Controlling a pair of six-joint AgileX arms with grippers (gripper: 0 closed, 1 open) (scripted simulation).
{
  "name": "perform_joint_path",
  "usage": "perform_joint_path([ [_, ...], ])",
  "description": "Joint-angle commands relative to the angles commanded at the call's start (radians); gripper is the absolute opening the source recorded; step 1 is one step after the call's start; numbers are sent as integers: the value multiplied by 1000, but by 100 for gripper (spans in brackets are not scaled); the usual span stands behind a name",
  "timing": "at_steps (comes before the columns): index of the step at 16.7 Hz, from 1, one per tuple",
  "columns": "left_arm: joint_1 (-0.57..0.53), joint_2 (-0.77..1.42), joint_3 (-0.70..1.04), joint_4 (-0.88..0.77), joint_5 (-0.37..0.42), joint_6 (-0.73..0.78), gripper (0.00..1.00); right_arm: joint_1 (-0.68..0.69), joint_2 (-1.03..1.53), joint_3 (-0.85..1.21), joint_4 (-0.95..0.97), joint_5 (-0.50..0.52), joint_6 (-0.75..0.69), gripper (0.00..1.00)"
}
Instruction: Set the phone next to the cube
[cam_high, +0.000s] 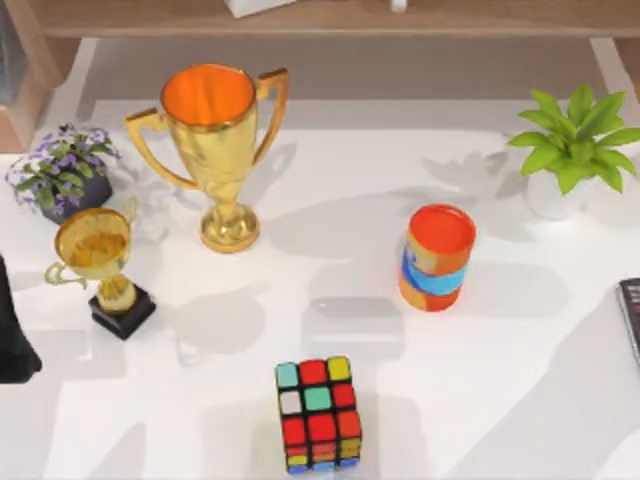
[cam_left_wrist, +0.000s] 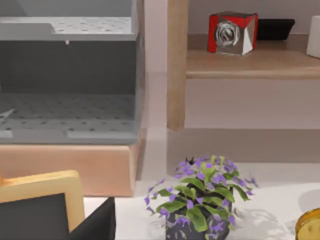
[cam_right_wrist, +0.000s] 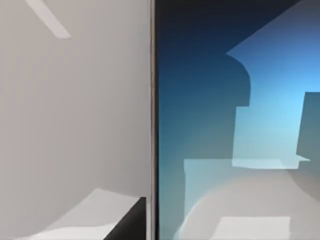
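The slim blue-screened phone with its thin silver rim is outside the top view, well apart from the puzzle cube with black frame and coloured squares, which sits near the front edge around the middle. The right wrist camera looks closely at the phone's blue gradient screen, its silver edge running straight beside the bare tabletop; a dark corner of the right gripper shows beside that edge, and I cannot tell whether its fingers are apart or together, or whether they touch the phone. The left arm sits parked at the table's left edge, a dark shape beside the small gold trophy on a black base; its gripper's state I cannot tell either. Behind the cube stands an orange-and-blue banded can, upright. A large gold trophy cup stands towards the back left, a purple-flowered potted plant at the far left, and a green leafy plant in a white pot at the back right.
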Motion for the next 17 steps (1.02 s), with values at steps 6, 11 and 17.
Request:
perform_joint_path([
  [6,0,0,0,0,0,0,100,0,-17,19,-40,0,2,0],
  [11,0,0,0,0,0,0,100,43,-82,61,-43,-1,63,0],
  [17,0,0,0,0,0,0,100,224,-221,85,-68,-2,321,0],
])
